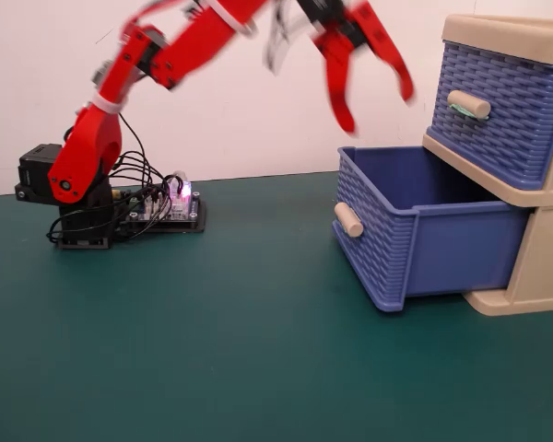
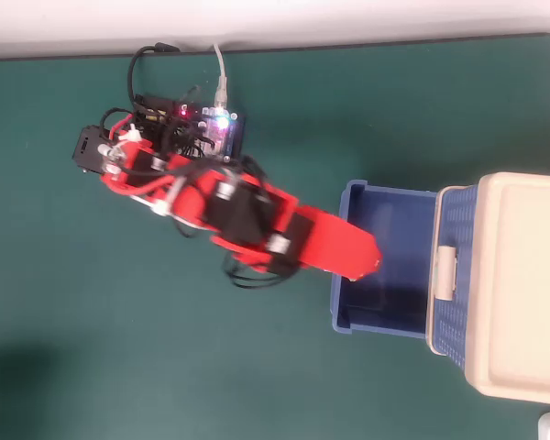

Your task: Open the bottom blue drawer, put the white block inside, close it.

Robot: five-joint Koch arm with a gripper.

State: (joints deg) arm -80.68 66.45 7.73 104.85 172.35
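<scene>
Standing pulled well out of the beige cabinet [image 1: 535,267], the bottom blue drawer [image 1: 424,235] is presented with its cavity open to the top, so that something can be dropped in from above; its plain beige handle [image 1: 348,219] faces the arm's side of the table [image 1: 212,350]. The upper blue drawer [image 1: 502,106] is seen pushed in, which leaves the space over the lower one clear.

The end effector [image 1: 373,97] is held above the drawer's front part in the fixed view, its two red fingers spread apart, though it is blurred. Nothing white is seen between the fingers, so it is judged to be empty. In the overhead view the end effector [image 2: 362,261] is laid over the drawer's front edge and covers part of the interior.

The white block cannot be made out in either view. The visible part of the drawer floor appears bare in the overhead view, yet part of it is hidden under the arm and in shadow, so the block's place cannot be told; it is judged likely to lie inside the drawer. If so, only the closing would remain, for which the drawer front would need to be pushed toward the cabinet.
</scene>
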